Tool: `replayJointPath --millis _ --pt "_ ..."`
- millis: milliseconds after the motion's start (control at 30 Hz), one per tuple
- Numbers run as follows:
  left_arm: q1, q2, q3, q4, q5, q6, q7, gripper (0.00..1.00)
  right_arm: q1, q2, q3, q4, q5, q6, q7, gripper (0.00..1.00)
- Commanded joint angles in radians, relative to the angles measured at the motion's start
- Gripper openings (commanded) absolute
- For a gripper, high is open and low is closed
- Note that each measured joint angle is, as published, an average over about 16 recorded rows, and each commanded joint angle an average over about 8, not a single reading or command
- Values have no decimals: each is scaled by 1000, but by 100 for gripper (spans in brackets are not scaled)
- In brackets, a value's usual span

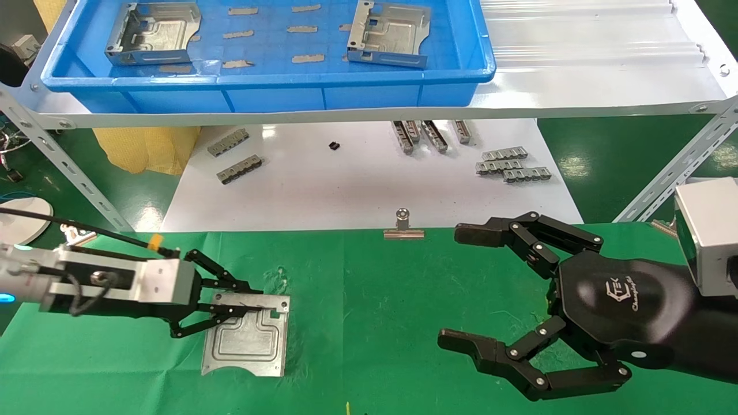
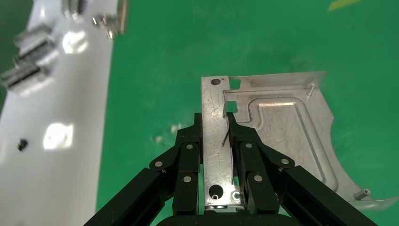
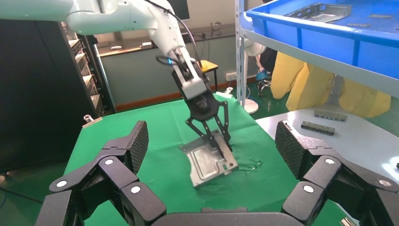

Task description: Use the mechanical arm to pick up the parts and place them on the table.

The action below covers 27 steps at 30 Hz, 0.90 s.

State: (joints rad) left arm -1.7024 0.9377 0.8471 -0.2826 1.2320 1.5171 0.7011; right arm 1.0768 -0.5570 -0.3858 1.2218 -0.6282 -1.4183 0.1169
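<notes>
One silver part [image 1: 248, 340] is held tilted over the green-clothed table [image 1: 375, 323] at the front left. My left gripper [image 1: 253, 301] is shut on its bent-up flange, fingers on either side of it, as the left wrist view shows [image 2: 216, 127] with the part [image 2: 282, 122] tilted over the cloth. My right gripper [image 1: 455, 286], the black TEK hand, hovers open and empty over the table's right side. In the right wrist view its pads [image 3: 139, 141] frame the same part [image 3: 207, 162]. Two more parts [image 1: 153, 31] [image 1: 389, 34] lie in the blue bin [image 1: 265, 80].
The blue bin stands on a white ribbed shelf [image 1: 588, 40] at the back. Below it a white board [image 1: 357, 190] carries small grey slotted strips [image 1: 512, 164] [image 1: 235, 155]. A silver binder clip [image 1: 403, 225] sits on the table's far edge. Shelf struts [image 1: 680, 167] slant at both sides.
</notes>
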Motion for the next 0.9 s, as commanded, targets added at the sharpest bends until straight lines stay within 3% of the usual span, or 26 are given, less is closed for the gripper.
replayJointPath --millis 33,67,300,467,633,900 --pt "-1 22 9 40 15 -21 32 94 0 0 0 0 0 0 0 100" --pt "-1 31 9 56 16 -30 45 100 0 0 0 0 0 0 0 100" --pt "-8 71 5 133 13 -56 114 100 0 0 0 0 0 0 0 100" --pt "-13 69 -2 170 0 1 133 100 0 0 0 0 0 0 0 100" --pt "10 39 -33 208 -59 70 75 100 0 0 0 0 0 0 0 100" --pt "74 -5 -83 233 -155 87 -27 100 0 0 0 0 0 0 0 100"
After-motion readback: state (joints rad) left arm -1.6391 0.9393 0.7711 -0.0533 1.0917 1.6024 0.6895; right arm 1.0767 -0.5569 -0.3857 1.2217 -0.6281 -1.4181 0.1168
